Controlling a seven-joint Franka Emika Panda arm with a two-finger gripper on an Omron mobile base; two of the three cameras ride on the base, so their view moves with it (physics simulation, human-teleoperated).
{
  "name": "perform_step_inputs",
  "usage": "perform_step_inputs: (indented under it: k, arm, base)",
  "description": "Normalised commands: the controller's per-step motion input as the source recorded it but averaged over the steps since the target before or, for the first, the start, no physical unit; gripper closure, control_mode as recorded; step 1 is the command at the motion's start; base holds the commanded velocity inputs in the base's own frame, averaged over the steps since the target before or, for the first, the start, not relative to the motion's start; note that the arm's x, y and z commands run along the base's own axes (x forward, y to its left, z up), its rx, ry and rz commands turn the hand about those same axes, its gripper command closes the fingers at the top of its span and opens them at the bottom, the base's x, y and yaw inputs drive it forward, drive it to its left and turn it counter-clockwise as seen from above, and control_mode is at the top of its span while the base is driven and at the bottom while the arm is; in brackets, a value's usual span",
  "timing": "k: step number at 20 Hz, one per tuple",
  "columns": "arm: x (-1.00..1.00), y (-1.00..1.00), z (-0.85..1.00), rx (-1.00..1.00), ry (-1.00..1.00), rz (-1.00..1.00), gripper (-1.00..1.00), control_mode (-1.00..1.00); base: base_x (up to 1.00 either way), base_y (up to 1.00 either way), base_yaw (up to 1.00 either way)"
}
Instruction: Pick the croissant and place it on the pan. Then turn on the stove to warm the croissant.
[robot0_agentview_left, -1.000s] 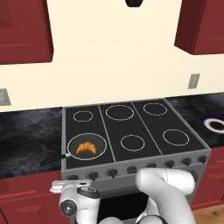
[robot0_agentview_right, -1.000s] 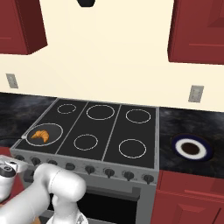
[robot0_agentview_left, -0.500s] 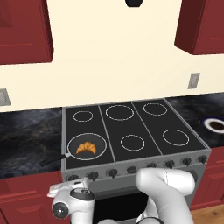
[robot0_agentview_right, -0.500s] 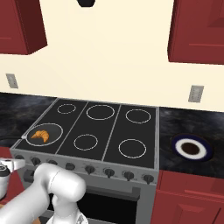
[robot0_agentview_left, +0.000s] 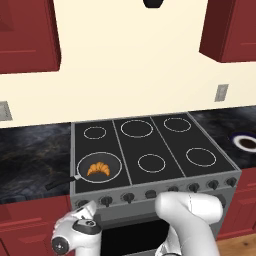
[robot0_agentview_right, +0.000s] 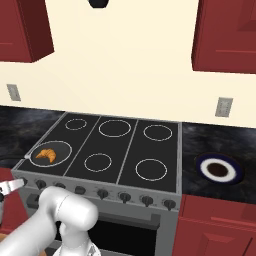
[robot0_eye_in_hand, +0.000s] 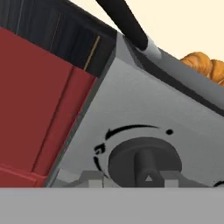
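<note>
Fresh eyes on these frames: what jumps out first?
The croissant already lies in the pan on the front-left burner of the stove. Low at the stove's front, the gripper sits at the leftmost knob, which looms close in the hand view. A white dish with a dark blue rim sits on the right counter.

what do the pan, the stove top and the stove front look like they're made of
Pan: likely dark non-stick metal, matte black with a thin pale rim. Stove top: probably black glass, flat and smooth with printed white rings. Stove front: looks like brushed steel, even matte grey.
</note>
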Motion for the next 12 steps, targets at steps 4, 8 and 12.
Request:
perform_step_inputs:
  k: [4,8,12]
  arm:
    - [0.08,0.0,0.0,-0.14,0.08,0.61,1.0,-1.0]
    - [0.18,-0.02,0.0,-0.11,0.08,0.68,1.0,-1.0]
    - [0.23,-0.11,0.0,-0.06,0.1,0.75,1.0,-1.0]
  base:
    - [0.0,0.0,0.0]
    - [0.0,0.0,0.0]
    - [0.0,0.0,0.0]
